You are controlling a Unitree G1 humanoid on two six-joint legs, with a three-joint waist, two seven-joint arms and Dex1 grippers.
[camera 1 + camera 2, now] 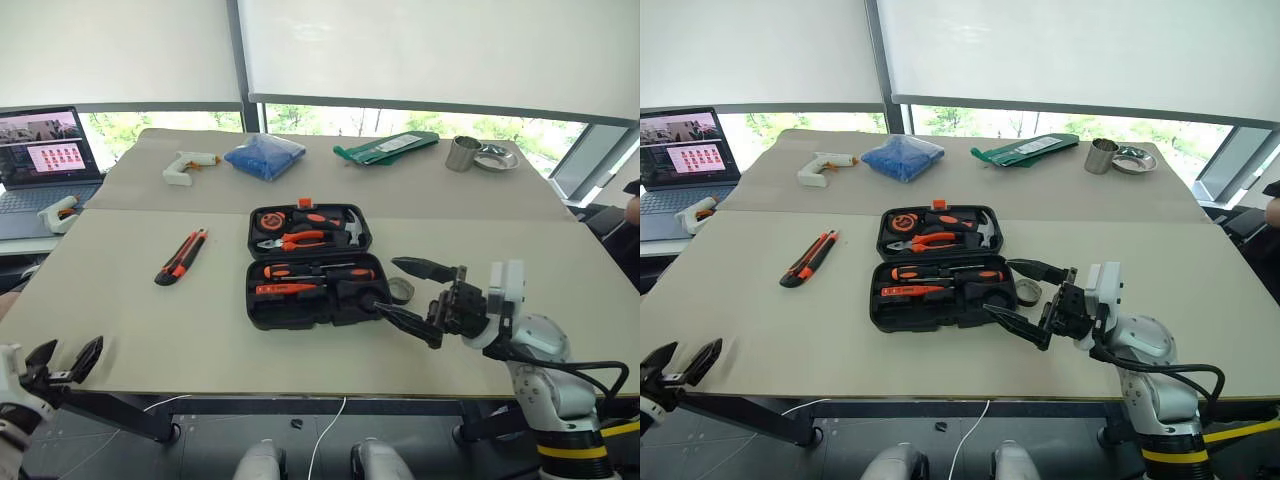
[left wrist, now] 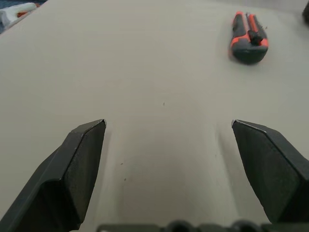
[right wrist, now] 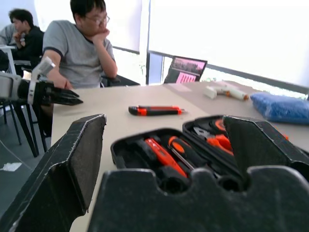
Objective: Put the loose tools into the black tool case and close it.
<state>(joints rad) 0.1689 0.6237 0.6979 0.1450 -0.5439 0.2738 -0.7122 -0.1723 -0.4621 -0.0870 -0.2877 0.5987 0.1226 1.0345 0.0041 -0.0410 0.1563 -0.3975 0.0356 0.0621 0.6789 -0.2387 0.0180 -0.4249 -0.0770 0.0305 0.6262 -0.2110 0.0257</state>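
Note:
The black tool case (image 1: 300,318) lies open at the table's middle. Two orange-and-black screwdrivers (image 1: 300,272) sit in its near half, and pliers and a hammer sit in the lid. A small black tape roll (image 1: 401,291) lies on the table against the case's right side. My right gripper (image 1: 386,285) is open beside it, pointing left at the case (image 3: 118,150), with nothing between its fingers. The orange-and-black utility knife (image 1: 181,256) lies left of the case. My left gripper (image 1: 72,348) is open and empty at the near left edge, with the knife (image 2: 247,43) ahead of it.
Along the far side lie a white glue gun (image 1: 188,165), a blue bag (image 1: 265,156), a green packet (image 1: 388,146), a metal cup (image 1: 462,153) and a dish (image 1: 495,158). A laptop (image 1: 40,155) stands far left. A person (image 3: 79,53) sits off the table's left end.

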